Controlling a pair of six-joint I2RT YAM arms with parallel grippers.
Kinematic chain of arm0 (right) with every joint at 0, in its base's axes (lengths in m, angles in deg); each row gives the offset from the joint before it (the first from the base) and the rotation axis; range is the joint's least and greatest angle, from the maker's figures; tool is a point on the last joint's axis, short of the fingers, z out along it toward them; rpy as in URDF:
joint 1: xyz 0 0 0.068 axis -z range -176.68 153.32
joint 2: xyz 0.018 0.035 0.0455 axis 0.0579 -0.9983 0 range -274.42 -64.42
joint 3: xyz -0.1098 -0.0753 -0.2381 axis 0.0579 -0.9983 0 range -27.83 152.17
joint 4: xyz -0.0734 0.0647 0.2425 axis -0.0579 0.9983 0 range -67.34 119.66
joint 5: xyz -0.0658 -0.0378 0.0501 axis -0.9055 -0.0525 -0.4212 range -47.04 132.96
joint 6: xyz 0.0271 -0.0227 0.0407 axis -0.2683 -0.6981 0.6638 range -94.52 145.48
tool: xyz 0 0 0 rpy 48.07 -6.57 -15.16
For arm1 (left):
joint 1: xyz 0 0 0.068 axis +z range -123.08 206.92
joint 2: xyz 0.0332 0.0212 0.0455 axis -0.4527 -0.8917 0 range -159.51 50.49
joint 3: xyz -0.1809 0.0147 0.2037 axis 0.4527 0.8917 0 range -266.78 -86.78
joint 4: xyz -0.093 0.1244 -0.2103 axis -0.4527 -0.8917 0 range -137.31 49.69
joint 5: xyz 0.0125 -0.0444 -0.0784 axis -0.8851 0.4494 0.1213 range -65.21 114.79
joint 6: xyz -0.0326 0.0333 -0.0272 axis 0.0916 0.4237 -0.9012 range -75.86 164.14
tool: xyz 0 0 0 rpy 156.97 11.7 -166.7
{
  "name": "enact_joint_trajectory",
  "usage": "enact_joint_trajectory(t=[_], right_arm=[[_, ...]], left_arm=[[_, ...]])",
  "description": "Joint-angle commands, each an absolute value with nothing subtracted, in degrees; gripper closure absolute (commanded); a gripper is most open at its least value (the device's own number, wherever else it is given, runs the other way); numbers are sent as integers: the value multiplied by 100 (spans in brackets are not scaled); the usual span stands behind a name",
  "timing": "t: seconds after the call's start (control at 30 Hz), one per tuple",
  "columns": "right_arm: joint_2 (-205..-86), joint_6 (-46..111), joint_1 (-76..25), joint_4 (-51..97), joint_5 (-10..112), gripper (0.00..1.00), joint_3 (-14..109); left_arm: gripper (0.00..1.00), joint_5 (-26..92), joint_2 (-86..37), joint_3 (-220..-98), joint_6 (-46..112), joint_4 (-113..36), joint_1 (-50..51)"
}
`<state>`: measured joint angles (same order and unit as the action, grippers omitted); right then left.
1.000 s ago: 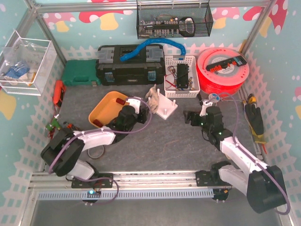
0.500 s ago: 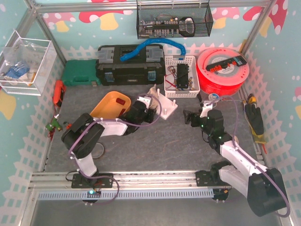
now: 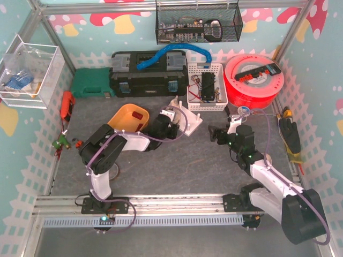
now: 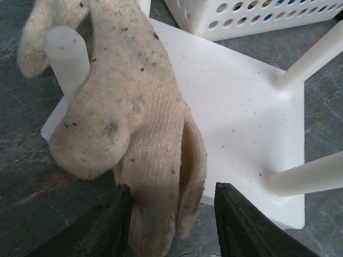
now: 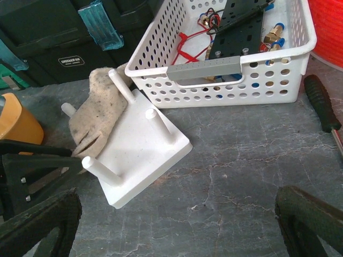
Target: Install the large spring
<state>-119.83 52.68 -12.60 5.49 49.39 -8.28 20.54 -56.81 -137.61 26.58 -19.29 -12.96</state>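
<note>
The left claw [image 4: 172, 214] is open at the pegboard's [image 4: 241, 123] near edge, the glove's [image 4: 128, 118] end between its fingers [image 4: 107, 230]. The right claw [image 5: 174, 230] is also open, apart from the pegboard.

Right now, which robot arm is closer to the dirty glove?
Left. The left tool flanks the glove on the white peg board; the right tool sits well apart.

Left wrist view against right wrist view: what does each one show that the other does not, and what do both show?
Only left wrist: dark specks on the beige fabric glove. Only right wrist: black plastic toolbox, orange tray, red wires in the white perforated basket. Both: that glove draped on the white square peg base.
</note>
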Motion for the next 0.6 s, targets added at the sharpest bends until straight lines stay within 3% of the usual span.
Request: enact_joint_trajectory(t=[0.0, 0.2, 0.4, 0.57], right_arm=[[-11970, 5177, -1312, 416, 4871, 2, -904], [-11908, 5167, -1312, 439, 4839, 2, -910], [-11779, 5167, -1312, 441, 4773, 2, -947], [-11737, 5176, -1312, 440, 4744, 2, -966]], left_arm=[[55, 1989, -5816, -13919, 2734, -2046, -1316], [66, 1943, -5829, -13955, 2792, -2054, -1316], [99, 2041, -5703, -13984, 2823, -2088, -1316], [100, 2105, -5318, -14023, 2813, -2229, -1316]])
